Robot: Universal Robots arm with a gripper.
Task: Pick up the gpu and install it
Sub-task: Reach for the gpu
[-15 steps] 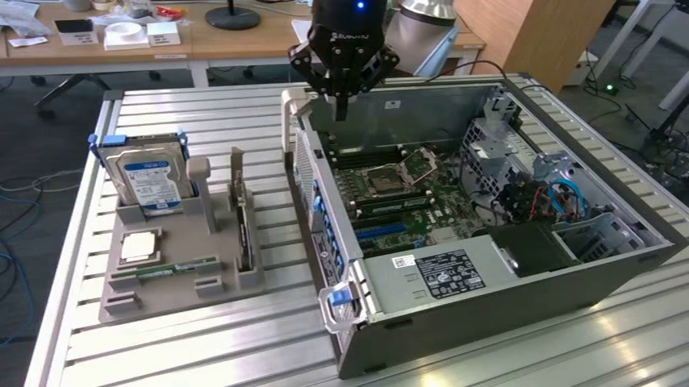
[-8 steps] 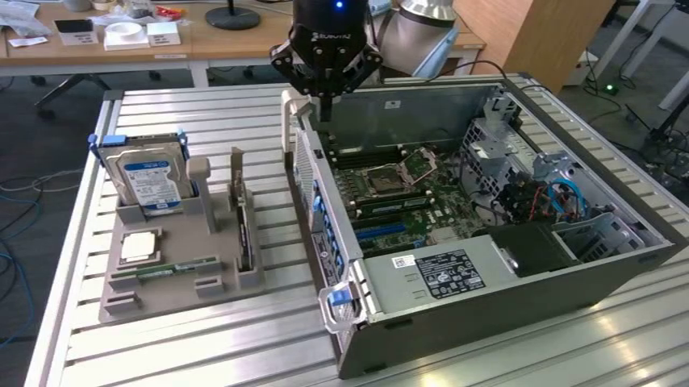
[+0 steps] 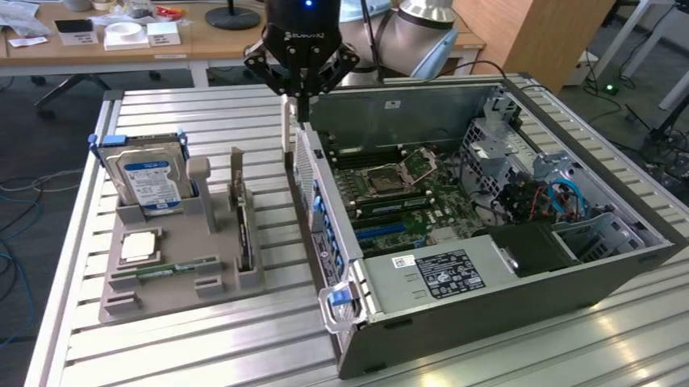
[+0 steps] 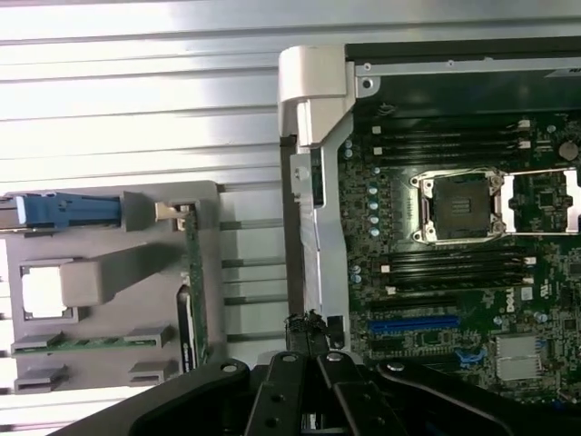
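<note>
The gpu (image 3: 242, 219) stands on edge in a slot of the grey holder tray (image 3: 215, 242), thin and green, its silver bracket pointing up. The wrist view shows the gpu (image 4: 192, 283) edge on in the tray (image 4: 109, 263). My gripper (image 3: 302, 109) hangs shut and empty above the rear wall of the open computer case (image 3: 473, 266), to the exterior view's right of the tray and well apart from the card. In the wrist view the closed fingertips (image 4: 307, 329) sit over the case's metal rear edge (image 4: 309, 209).
The tray also holds a blue-labelled hard drive (image 3: 151, 181), a square processor (image 3: 140, 246) and a narrow memory stick (image 3: 161, 270). Inside the case lie the motherboard (image 3: 398, 193) with blue expansion slots (image 4: 413, 322) and a power supply (image 3: 453, 270). A cluttered desk (image 3: 119, 36) stands behind.
</note>
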